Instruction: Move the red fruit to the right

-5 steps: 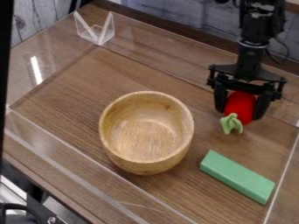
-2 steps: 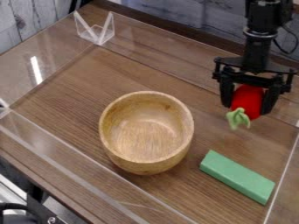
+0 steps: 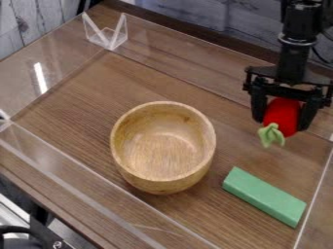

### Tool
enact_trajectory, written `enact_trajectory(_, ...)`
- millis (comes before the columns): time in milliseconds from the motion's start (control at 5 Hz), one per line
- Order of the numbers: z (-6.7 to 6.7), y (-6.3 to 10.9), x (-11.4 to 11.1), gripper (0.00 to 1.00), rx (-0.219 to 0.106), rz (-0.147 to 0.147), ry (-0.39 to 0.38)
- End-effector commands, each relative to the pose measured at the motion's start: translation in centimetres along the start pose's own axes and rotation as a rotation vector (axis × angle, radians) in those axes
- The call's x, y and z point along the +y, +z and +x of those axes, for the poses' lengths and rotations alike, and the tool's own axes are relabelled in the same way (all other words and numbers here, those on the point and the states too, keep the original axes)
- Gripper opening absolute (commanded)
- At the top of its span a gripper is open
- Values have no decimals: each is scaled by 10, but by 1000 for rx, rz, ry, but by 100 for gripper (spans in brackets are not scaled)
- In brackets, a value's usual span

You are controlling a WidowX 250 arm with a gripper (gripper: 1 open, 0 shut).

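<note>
Tabletop of dark wood grain bearing, near its centre, a round wooden bowl. Right of the bowl, a black gripper points straight down, jaws spread wide on either side of the red fruit, whose green cap faces the flat green block lying nearer the front edge.

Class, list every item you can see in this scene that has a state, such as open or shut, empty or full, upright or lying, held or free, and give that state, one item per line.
gripper: pointing down, jaws spread wide around the red fruit.
red fruit: between the jaws, green cap hanging below; whether it rests on the table cannot be told.
wooden bowl: upright, empty.
green block: lying flat, free.
table: bearing the bowl and block.
</note>
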State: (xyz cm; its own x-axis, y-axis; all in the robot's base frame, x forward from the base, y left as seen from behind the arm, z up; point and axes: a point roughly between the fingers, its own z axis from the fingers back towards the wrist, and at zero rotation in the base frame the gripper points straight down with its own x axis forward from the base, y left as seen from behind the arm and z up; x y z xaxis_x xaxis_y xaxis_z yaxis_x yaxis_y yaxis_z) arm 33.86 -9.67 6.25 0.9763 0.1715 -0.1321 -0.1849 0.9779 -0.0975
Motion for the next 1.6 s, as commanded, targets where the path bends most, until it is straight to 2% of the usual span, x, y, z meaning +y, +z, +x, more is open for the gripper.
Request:
enact_trajectory(0,-1,15,-10,0,-70,-31,0)
enact_trajectory(400,-13,-10,-15,0,-52,-32,32)
enact_trajectory(600,-16,-16,-17,100,-47,-34,45)
enact_trajectory(1000,-23,-20,-19,100,-52,-38,77)
enact_trajectory(1400,-27,-16,-19,100,-62,-54,100)
